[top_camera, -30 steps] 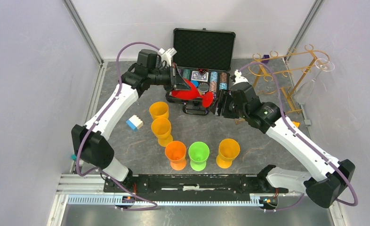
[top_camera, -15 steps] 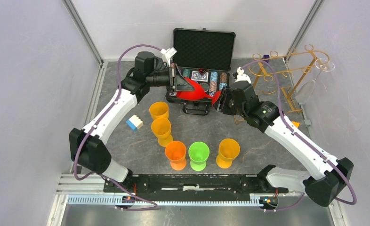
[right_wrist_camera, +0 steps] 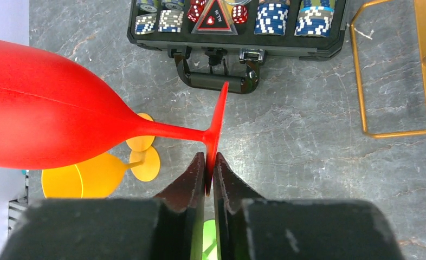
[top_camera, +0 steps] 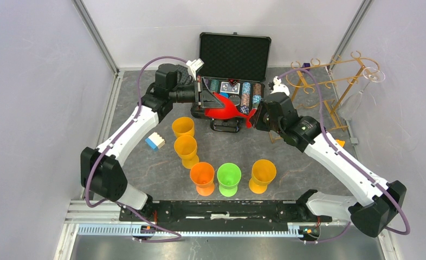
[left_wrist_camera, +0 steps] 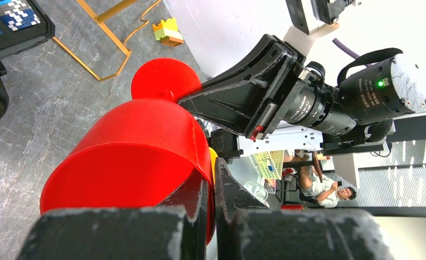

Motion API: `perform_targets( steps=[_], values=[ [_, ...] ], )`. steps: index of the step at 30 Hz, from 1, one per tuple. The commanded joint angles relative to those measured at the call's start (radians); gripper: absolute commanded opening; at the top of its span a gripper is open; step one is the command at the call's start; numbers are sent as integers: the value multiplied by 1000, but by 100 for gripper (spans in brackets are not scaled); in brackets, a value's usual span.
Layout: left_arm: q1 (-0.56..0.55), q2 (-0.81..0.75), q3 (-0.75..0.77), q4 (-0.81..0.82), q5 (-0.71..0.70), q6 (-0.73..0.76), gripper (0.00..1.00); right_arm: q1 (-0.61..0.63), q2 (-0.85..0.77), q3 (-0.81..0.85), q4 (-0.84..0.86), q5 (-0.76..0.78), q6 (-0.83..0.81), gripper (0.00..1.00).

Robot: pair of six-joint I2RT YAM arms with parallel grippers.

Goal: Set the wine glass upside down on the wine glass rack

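Note:
A red wine glass (top_camera: 225, 111) hangs on its side above the table, in front of the black case, bowl to the left and foot to the right. My left gripper (top_camera: 204, 101) is shut on the bowl's rim (left_wrist_camera: 208, 162), one finger inside the bowl and one outside. My right gripper (right_wrist_camera: 209, 162) is shut on the edge of the round foot (right_wrist_camera: 216, 122), with the stem (right_wrist_camera: 173, 131) running left to the bowl. The gold wire wine glass rack (top_camera: 330, 86) stands at the far right, with a clear glass (top_camera: 359, 96) hanging on it.
The open black case of poker chips (top_camera: 235, 54) lies just behind the glass. Several orange cups (top_camera: 186, 147) and a green one (top_camera: 228, 177) stand in an arc near me. A blue and white block (top_camera: 155, 141) lies at the left. The rack's base wire (right_wrist_camera: 362, 108) lies right of the foot.
My right gripper has moved in to the glass's foot and closed on it. The left arm has shifted the glass slightly to the right.

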Motion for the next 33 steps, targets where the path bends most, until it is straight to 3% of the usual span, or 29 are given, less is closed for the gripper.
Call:
perform_targets(
  steps=[1, 3, 6, 13, 17, 26, 33],
  values=[
    [-1, -51, 2, 66, 39, -34, 2, 2, 3, 44, 27, 32, -20, 7],
    [-2, -51, 0, 70, 39, -37, 4, 2, 2, 44, 25, 36, -23, 0],
    [-2, -51, 0, 71, 39, -37, 10, 2, -3, 50, 18, 47, -30, 0],
    [0, -46, -30, 134, 44, -102, 54, 2, -30, 96, -7, 97, -37, 0],
    [6, -41, -53, 226, 47, -161, 67, 2, -46, 121, -40, 119, -40, 0],
    [63, -36, -99, 282, 18, -217, 76, 1, -54, 198, -126, 142, -117, 0],
    [123, -31, -74, 170, -6, -126, 79, 3, 1, 276, -206, 58, -243, 0]
  ],
)
